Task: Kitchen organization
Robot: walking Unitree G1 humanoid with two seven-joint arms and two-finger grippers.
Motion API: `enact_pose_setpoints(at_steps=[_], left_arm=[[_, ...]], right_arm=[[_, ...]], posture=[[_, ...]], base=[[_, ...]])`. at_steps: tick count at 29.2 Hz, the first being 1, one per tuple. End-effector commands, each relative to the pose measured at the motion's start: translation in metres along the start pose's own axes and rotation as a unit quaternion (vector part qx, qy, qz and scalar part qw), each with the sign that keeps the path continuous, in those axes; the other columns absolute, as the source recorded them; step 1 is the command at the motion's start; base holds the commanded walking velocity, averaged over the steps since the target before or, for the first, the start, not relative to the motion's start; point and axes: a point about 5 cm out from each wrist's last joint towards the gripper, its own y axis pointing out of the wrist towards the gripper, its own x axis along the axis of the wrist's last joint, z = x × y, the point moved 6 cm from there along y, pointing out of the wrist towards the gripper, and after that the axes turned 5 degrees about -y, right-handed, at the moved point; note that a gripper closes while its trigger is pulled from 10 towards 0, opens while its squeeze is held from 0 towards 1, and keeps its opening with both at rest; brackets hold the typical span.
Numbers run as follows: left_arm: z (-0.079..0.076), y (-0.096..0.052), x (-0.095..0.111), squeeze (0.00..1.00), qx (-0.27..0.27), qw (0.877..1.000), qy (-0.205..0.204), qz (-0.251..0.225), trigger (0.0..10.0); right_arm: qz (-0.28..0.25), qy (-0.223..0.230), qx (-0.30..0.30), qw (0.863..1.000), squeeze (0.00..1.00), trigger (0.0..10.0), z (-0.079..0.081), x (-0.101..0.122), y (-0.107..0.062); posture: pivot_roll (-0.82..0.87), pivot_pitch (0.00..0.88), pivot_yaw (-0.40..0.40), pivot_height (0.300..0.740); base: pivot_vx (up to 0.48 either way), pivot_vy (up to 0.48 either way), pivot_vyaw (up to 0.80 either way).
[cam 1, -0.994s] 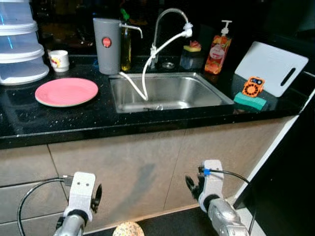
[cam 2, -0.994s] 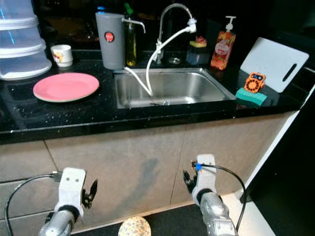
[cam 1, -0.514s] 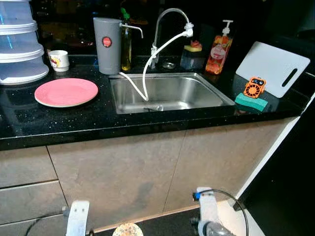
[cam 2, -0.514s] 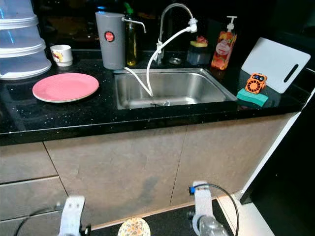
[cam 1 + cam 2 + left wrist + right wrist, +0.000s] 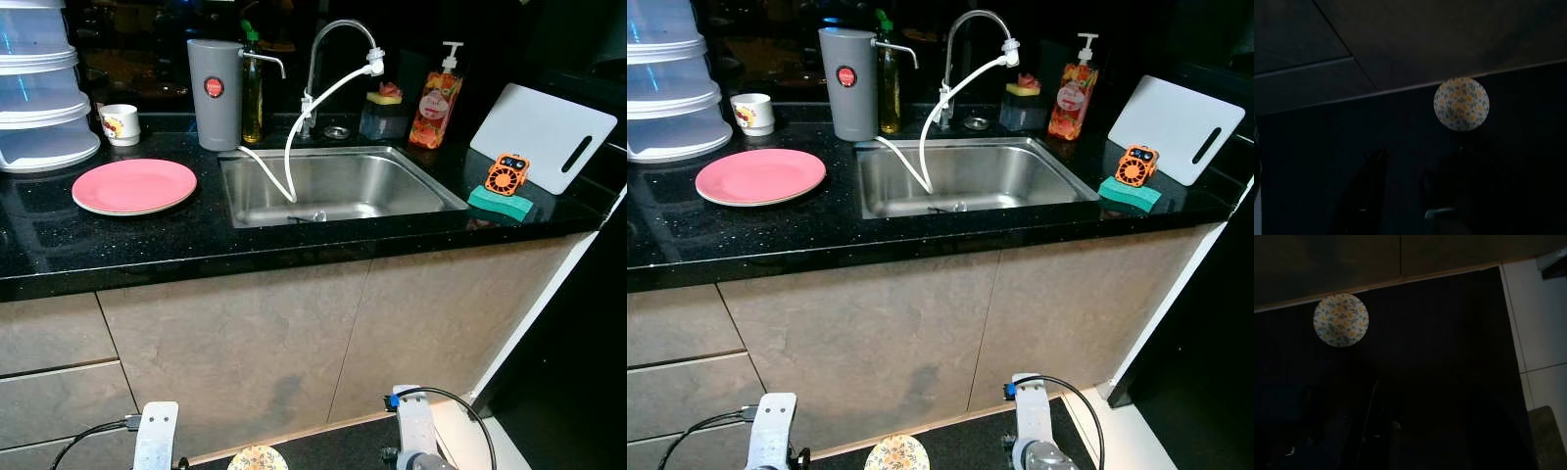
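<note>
Both arms have been dropping out of the head views over the last second: the left gripper [image 5: 157, 443] and right gripper [image 5: 413, 438] are now hanging at the bottom edge of the frame, well below the counter [image 5: 118, 245], where a second ago they were raised higher against the cabinet fronts. Their fingers are pointing down into shade in the wrist views, and whether they are spread or closed I cannot tell. A small floral plate [image 5: 1341, 319] is lying flat on the dark floor mat [image 5: 1440, 357] at the foot of the cabinet, at the bottom centre of the head view between the two arms, and neither gripper is touching it. Up on the counter, a pink plate [image 5: 134, 185] is sitting left of centre beside the empty steel sink [image 5: 333, 186], with a small mug [image 5: 119, 123] and stacked clear containers [image 5: 39, 98] in the upper left, a grey jug [image 5: 215, 93] behind the sink, a soap bottle [image 5: 434, 95] and a white cutting board [image 5: 544, 137] on the right, and an orange gadget on a green sponge [image 5: 502, 202] in front of the board. As a judgement, the organizing is looking barely begun: nothing is being held, and the floral plate on the floor is probably the next thing needing to be picked up.
</note>
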Motion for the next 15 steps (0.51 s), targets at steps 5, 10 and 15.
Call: enact_pose_setpoints(at_steps=[5,10,15], left_arm=[[0.011,0.001,0.007,0.00,0.023,1.000,-0.003,-0.014,10.0],[0.018,0.000,0.012,0.00,0.022,0.999,0.002,-0.027,10.0],[0.031,-0.001,0.015,0.00,0.032,0.999,-0.008,-0.034,10.0]], right_arm=[[0.004,-0.006,-0.015,1.000,0.00,10.0,-0.009,-0.008,-0.001],[-0.010,0.015,-0.019,1.000,0.00,10.0,-0.009,-0.002,-0.001],[0.000,0.007,-0.017,1.000,0.00,10.0,-0.008,-0.009,-0.002]], posture=[[0.02,0.000,-0.044,0.740],[0.01,0.000,-0.061,0.740],[0.02,0.000,-0.065,0.740]], base=[[0.000,0.000,0.00],[0.000,0.000,0.00],[0.000,0.000,0.00]])
